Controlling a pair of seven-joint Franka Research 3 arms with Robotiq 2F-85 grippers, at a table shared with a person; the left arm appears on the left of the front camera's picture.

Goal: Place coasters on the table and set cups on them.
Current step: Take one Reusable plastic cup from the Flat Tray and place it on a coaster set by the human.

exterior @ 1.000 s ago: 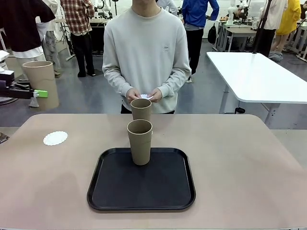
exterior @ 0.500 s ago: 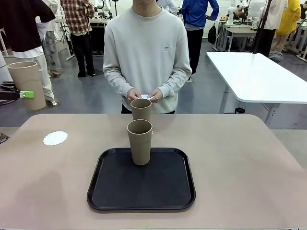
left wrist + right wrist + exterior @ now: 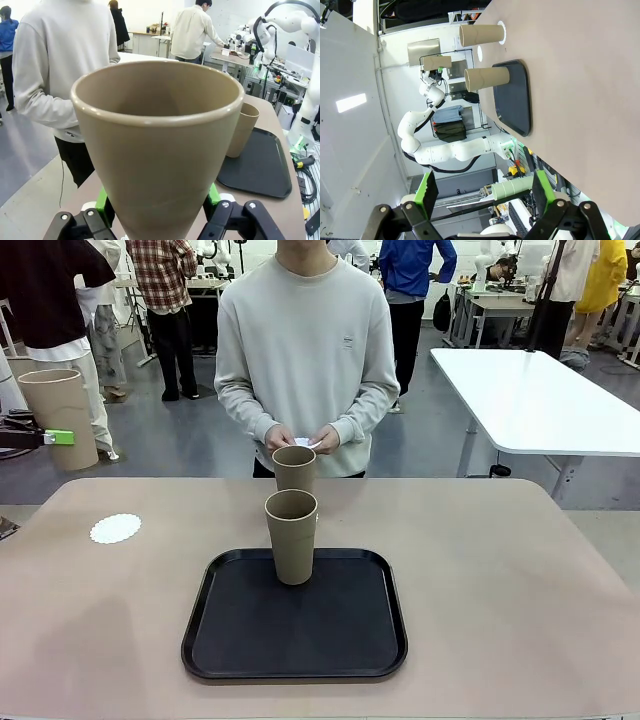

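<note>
The left gripper hangs just off the left end of the table. Its green pads are clamped tight on the lower wall of a tan cup, carried upright with its mouth up. The bare coaster it appears bound for lies flat on the table's left part, lower than the cup's base and inboard of it, toward the table's middle. The left arm is by far the nearer, so the coming move looks like a short carry over the table edge and a straight descent with the cup's long axis kept vertical. A second cup stands on the black tray at mid-table. A third cup stands just beyond the tray, in front of the person, and the right wrist view shows a white lacy rim under its base. The person's hands hold something small and white, perhaps another coaster. The right gripper stands wide open, holding nothing, well apart from the cups.
</note>
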